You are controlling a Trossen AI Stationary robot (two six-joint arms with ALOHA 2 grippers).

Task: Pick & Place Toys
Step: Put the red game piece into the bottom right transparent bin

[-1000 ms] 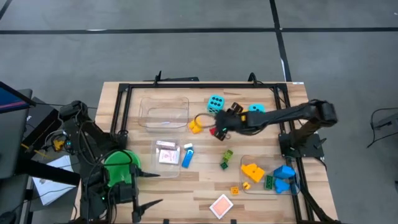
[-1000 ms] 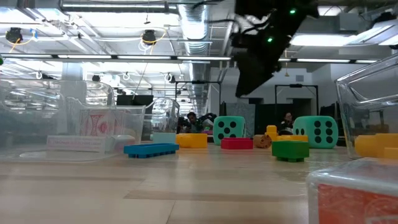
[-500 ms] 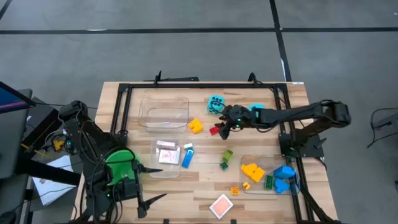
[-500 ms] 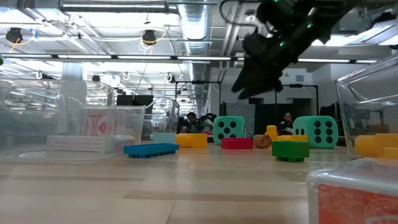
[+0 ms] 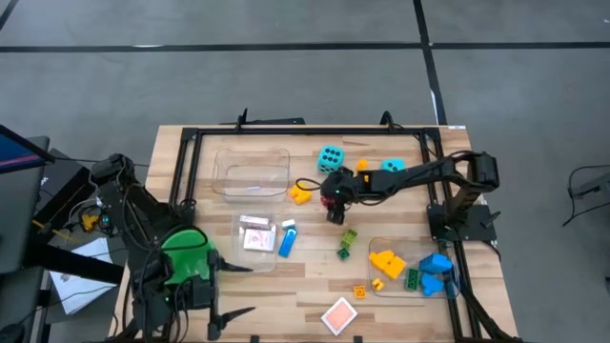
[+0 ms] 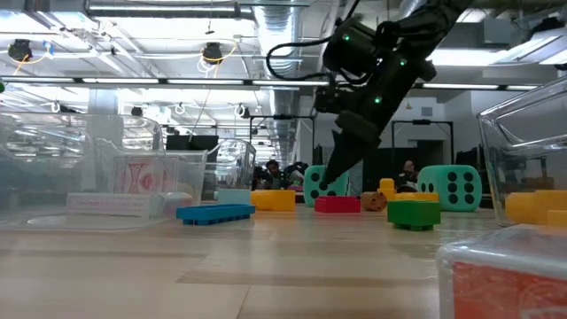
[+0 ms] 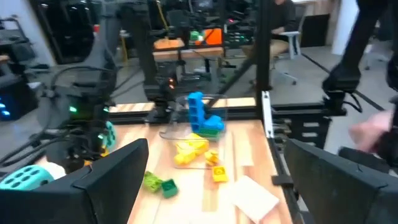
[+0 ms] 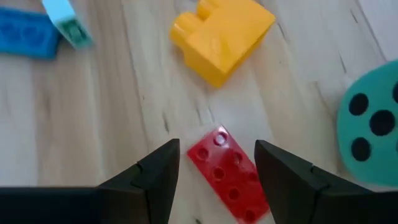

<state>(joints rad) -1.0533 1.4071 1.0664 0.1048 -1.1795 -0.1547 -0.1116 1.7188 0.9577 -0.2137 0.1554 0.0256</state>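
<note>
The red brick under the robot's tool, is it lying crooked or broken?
Not broken, as far as shows. The red brick lies flat on the table, studs up, slanted between the right tool's open fingers, so they would meet it cornerwise. The yellow brick nearby lies slanted too.

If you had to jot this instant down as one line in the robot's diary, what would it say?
right gripper: open, poised over red brick, not gripping | yellow brick: beside it | left gripper: open, waiting near green cup
</note>
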